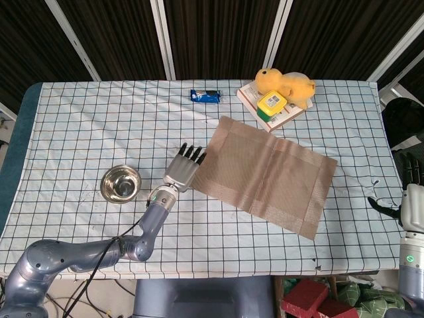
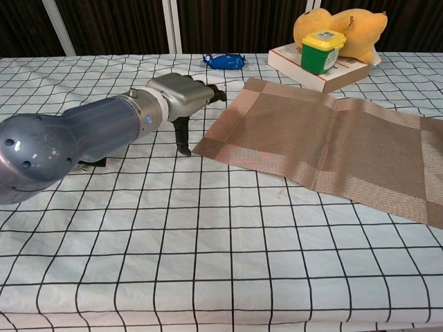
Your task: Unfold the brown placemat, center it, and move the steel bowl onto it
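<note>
The brown placemat (image 1: 265, 173) (image 2: 325, 142) lies unfolded and flat, turned at an angle, right of the table's middle. The steel bowl (image 1: 120, 183) stands on the cloth at the left; in the chest view my left arm hides it. My left hand (image 1: 184, 169) (image 2: 185, 96) hovers palm down with straight, spread fingers, its fingertips (image 1: 196, 154) at the mat's left edge, holding nothing. My right hand (image 1: 409, 202) hangs off the table's right edge, fingers apart and empty.
At the back right a yellow plush toy (image 1: 285, 84) and a green tub with a yellow lid (image 1: 271, 103) sit on a book (image 1: 286, 116). A blue snack packet (image 1: 205, 96) lies at the back middle. A checked cloth (image 1: 79, 132) covers the table.
</note>
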Robot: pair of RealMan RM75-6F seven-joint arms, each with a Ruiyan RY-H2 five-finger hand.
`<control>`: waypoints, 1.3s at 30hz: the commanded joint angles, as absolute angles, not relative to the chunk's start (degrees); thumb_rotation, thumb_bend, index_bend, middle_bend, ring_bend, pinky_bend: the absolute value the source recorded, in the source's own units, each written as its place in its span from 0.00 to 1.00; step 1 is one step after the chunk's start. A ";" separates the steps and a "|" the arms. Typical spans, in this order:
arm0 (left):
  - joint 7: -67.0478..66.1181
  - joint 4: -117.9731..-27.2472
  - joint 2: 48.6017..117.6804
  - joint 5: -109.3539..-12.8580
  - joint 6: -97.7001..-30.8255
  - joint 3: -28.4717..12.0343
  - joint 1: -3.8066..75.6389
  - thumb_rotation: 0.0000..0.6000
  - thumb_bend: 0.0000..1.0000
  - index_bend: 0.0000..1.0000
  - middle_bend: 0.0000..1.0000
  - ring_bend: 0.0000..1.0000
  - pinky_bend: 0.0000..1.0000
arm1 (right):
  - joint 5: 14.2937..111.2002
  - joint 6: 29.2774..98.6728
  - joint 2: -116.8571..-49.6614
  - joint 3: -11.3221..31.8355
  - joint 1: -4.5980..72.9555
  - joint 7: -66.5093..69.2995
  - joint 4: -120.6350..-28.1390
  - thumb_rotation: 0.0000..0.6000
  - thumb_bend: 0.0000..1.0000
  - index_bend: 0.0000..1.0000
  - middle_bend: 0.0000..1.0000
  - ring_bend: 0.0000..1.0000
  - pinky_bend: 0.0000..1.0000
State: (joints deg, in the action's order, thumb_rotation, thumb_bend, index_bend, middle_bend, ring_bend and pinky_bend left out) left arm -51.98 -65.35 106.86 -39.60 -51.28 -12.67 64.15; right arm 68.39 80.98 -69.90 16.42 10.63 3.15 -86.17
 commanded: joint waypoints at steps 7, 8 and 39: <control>-51.24 -62.25 108.68 -39.62 -50.44 -12.62 64.80 1.00 0.09 0.04 0.01 0.00 0.00 | 68.15 80.70 -69.80 16.52 10.58 3.46 -86.43 1.00 0.02 0.00 0.00 0.00 0.16; -51.07 -61.91 108.89 -39.68 -50.39 -12.68 64.85 1.00 0.09 0.04 0.01 0.00 0.00 | 68.13 80.65 -69.80 16.51 10.59 3.40 -86.41 1.00 0.02 0.00 0.00 0.00 0.16; -45.42 -60.07 109.79 -44.82 -49.38 -13.85 65.14 1.00 0.27 0.21 0.07 0.00 0.01 | 67.23 79.67 -69.67 16.68 10.60 3.78 -87.04 1.00 0.03 0.00 0.00 0.00 0.16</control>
State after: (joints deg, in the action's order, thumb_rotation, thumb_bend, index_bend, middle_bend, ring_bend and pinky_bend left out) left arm -45.51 -60.16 109.75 -44.78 -49.44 -13.83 65.14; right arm 67.24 79.67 -69.67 16.68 10.60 3.77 -87.04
